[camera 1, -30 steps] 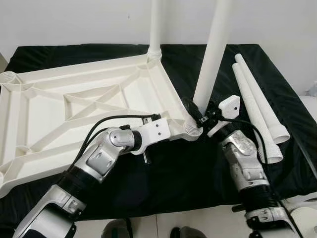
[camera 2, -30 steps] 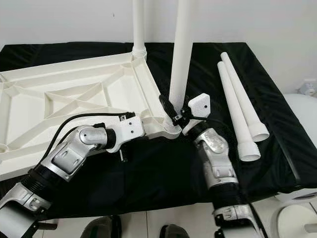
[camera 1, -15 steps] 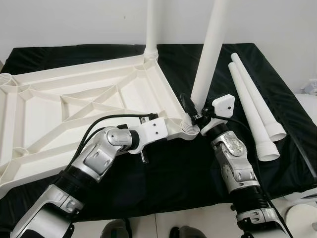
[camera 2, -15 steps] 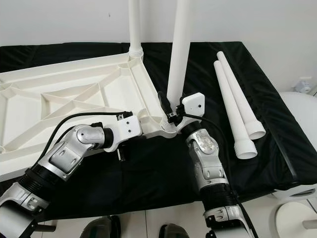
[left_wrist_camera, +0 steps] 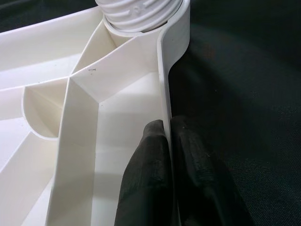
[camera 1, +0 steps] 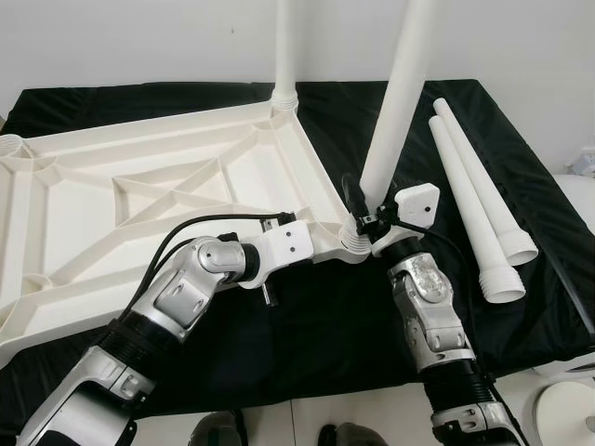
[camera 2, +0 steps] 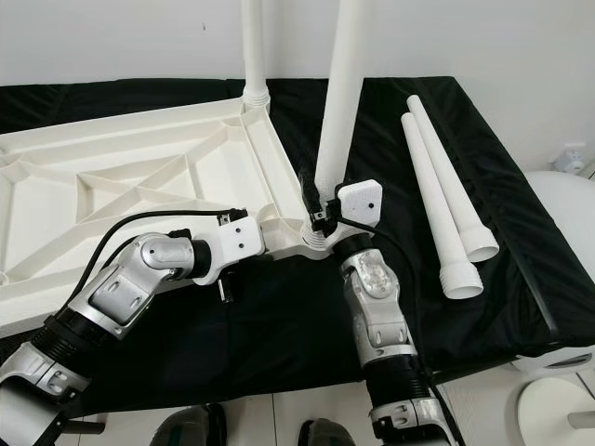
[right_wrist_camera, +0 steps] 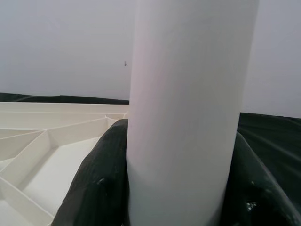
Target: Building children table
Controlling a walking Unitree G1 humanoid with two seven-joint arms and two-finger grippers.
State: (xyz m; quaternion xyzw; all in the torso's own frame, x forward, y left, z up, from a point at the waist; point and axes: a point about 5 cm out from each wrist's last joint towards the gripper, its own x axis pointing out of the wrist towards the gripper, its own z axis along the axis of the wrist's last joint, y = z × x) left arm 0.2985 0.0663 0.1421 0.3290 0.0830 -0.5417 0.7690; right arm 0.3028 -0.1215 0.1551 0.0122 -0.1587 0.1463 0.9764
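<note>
A white plastic table top (camera 1: 139, 195) lies upside down on a black-covered surface, its ribs facing up. One white leg (camera 1: 285, 46) stands in the far corner socket. A second leg (camera 1: 395, 102) stands in the near right corner socket (camera 1: 353, 243), tilted slightly. My right gripper (camera 1: 364, 218) is shut on this leg just above the socket; the black fingers (right_wrist_camera: 101, 183) clasp both sides of the leg (right_wrist_camera: 188, 108). My left gripper (left_wrist_camera: 168, 141) is shut on the table top's rim wall (left_wrist_camera: 162, 80) close to that socket.
Two loose white legs (camera 1: 483, 214) lie side by side on the black cloth to the right, threaded ends toward me. A white wall stands behind. A white round object (camera 2: 558, 214) sits at the far right past the cloth's edge.
The view has shifted slightly. My right forearm has swung in closer under the leg, and the leg leans a little more to the right. The left gripper stays clamped on the rim.
</note>
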